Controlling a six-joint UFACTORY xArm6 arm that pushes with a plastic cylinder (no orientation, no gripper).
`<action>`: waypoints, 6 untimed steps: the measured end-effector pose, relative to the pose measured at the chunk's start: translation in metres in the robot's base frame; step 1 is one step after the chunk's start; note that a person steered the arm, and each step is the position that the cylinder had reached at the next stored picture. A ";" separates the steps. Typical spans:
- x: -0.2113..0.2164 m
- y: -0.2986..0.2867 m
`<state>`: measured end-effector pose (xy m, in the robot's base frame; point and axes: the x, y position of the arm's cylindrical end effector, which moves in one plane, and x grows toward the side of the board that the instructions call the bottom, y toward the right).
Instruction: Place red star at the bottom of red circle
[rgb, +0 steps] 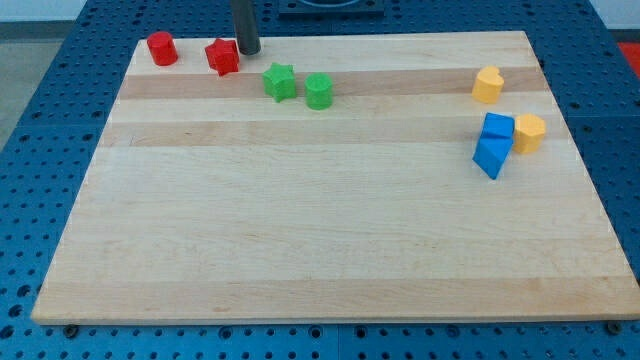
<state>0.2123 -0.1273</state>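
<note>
Non-task stuff: green star (279, 81) w/ green round block (319, 91) just beside it, near board's top. View's right: yellow heart (487, 85), apart from yellow hex (529, 133) touching blue cube (497, 127), blue wedge (490, 156) below. Wood board (320, 240) on blue pegboard (60, 130).

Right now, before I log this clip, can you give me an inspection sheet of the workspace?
Surface: wooden board, flat, lying on a blue perforated table.
Job's things: red star and red circle near the view's top-left edge, apart; the star sits to the circle's right, not below it.
Clutter: green star and green circle close together; at the view's right, yellow heart, yellow hexagon, blue cube and blue wedge clustered.
Tool: no gripper; my tip is just right of the red star, touching or nearly so.
Cables: nothing seen.
Surroundings: a dark frame at the view's top, a red object at the upper right edge, grey floor at the upper left.
</note>
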 end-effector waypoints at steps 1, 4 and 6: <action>0.015 -0.022; 0.065 -0.015; 0.068 -0.051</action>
<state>0.2807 -0.1785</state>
